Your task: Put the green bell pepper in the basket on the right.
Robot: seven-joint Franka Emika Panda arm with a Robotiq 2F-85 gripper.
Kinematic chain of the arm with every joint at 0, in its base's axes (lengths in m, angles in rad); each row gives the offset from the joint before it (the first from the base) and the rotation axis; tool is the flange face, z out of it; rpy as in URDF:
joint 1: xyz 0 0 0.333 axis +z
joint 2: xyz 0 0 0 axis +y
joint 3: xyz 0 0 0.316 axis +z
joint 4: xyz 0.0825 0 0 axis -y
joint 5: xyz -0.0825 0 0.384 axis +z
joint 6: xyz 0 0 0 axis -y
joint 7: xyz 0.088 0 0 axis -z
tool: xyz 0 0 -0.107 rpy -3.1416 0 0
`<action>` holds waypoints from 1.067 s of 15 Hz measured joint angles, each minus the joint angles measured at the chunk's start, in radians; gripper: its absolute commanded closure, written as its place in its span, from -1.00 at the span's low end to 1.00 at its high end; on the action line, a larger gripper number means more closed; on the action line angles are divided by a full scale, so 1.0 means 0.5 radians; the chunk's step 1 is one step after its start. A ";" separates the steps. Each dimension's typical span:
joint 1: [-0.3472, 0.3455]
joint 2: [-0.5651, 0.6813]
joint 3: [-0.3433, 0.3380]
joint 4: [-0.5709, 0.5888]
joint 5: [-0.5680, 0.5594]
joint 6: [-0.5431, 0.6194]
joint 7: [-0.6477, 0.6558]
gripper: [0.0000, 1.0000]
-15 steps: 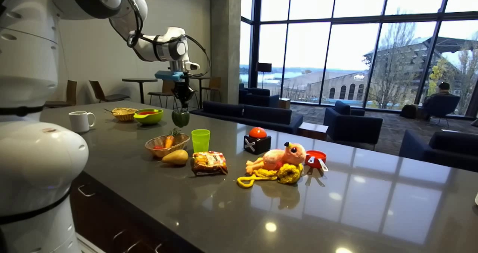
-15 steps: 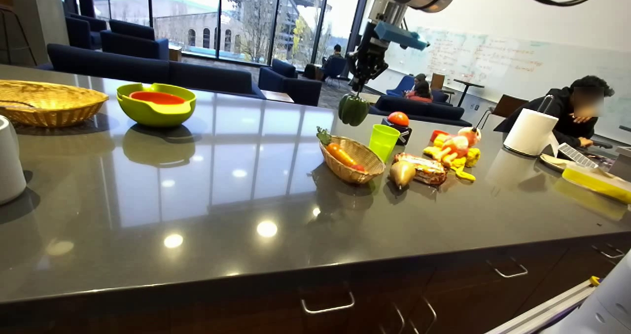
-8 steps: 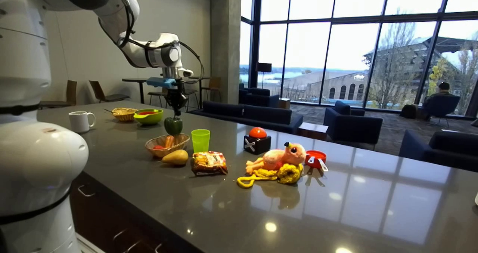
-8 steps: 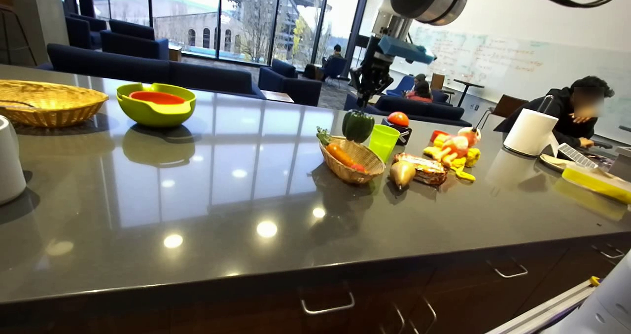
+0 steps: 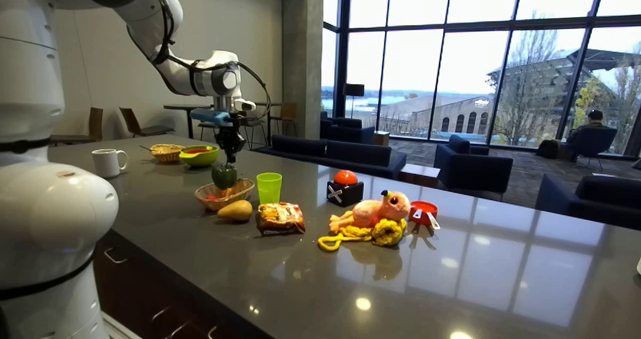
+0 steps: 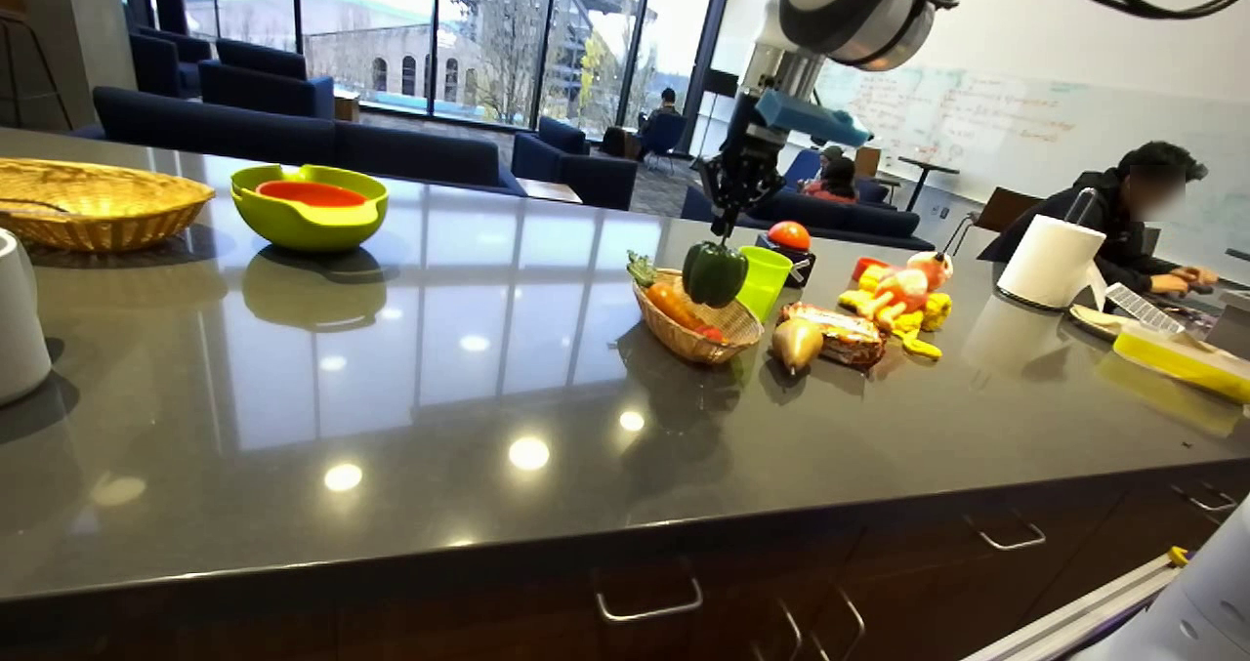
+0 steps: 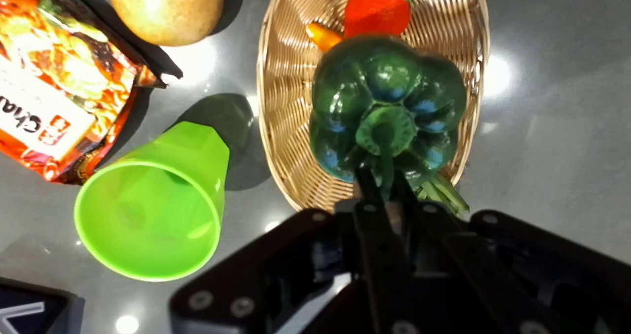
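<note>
The dark green bell pepper [image 5: 224, 177] hangs by its stem from my gripper [image 5: 231, 159]; it also shows in an exterior view [image 6: 714, 273] and in the wrist view [image 7: 389, 77]. The fingers [image 7: 380, 172] are shut on the stem, one on each side. The pepper is over the small wicker basket [image 6: 676, 337], its lower part near rim height. I cannot tell whether it touches anything inside. The basket [image 7: 263, 102] holds an orange carrot [image 6: 672, 302] and a red strawberry-like item [image 7: 377, 8]. The pepper hides part of the basket and carrot.
A lime-green cup [image 5: 269, 188] stands close beside the basket. A yellow-brown fruit [image 5: 235, 211], a snack packet [image 5: 281, 218], a red-button box [image 5: 345, 189] and a pink plush bird [image 5: 370, 214] lie nearby. Another basket [image 6: 98, 217] and a green bowl [image 6: 310, 224] stand farther off.
My gripper has lowered the pepper. In an exterior view it also moved left, from beyond the basket to over it. The basket and its contents have not visibly moved.
</note>
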 measured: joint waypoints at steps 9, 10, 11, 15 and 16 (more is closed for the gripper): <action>0.000 -0.024 0.007 -0.111 0.015 0.004 0.057 0.95; -0.001 -0.028 0.007 -0.121 0.015 0.004 0.070 0.95; -0.003 -0.035 0.007 -0.133 0.015 0.004 0.080 0.95; -0.010 -0.073 0.006 -0.174 0.015 0.004 0.127 0.54; -0.011 -0.082 0.006 -0.182 0.015 0.004 0.140 0.58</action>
